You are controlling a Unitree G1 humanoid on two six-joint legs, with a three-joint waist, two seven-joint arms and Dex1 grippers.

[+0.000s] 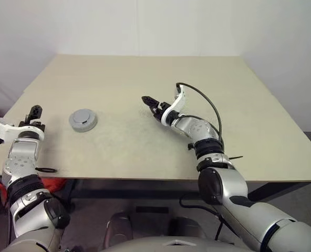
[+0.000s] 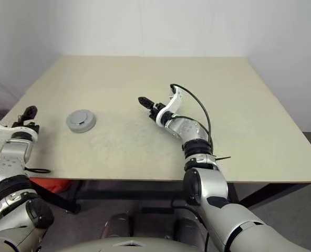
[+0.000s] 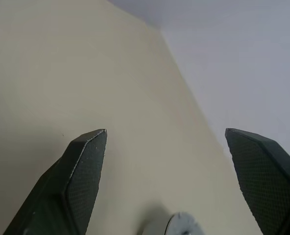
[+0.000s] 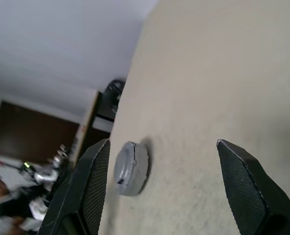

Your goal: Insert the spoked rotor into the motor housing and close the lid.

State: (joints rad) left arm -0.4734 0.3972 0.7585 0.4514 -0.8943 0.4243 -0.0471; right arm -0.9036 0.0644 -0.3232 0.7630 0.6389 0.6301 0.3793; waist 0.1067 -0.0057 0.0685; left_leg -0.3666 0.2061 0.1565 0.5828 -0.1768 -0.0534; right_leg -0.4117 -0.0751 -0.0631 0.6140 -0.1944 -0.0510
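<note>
The lid [image 1: 83, 119], a dull grey round disc with a raised centre, sits flat on the left part of the beige table [image 1: 145, 142]. It also shows between the fingers in the right wrist view, lid [image 4: 131, 168]. The motor housing and the spoked rotor are hidden; I cannot tell whether they are under the lid. My left gripper [image 1: 34, 112] hovers at the table's left edge, a hand's width left of the lid, open and empty, with its fingers [image 3: 86, 166] spread wide. My right gripper [image 1: 150, 104] is over the table's middle, right of the lid and pointing toward it, open and empty.
A white wall stands behind the table. The table's left edge [image 1: 19, 100] runs close to my left gripper. A red object [image 1: 50, 185] lies under the table's front left. A person [image 4: 5, 200] shows far off beyond the left edge in the right wrist view.
</note>
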